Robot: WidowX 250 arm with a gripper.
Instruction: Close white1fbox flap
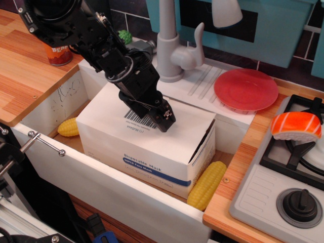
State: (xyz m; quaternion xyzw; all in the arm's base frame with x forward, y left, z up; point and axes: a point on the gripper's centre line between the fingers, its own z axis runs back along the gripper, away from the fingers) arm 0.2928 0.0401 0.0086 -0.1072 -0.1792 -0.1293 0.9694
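Note:
The white1fbox (152, 157) is a white carton with a blue stripe and "Disposable Mask" print, standing in the white sink basin. Its broad flap (116, 119) lies flat over the top, with a black barcode (139, 121) facing up. The narrow end tab (202, 144) at the right end stands slightly ajar. My black gripper (163, 119) reaches in from the upper left and presses its tip down on the flap beside the barcode. Its jaws look together, with nothing held between them.
A yellow corn cob (206, 185) lies right of the carton and another (68, 127) to its left. A grey faucet (172, 45), a red plate (245, 89), a green vegetable (124, 36) and a can (57, 54) stand behind. A stove (288, 187) with sushi (296, 126) is at the right.

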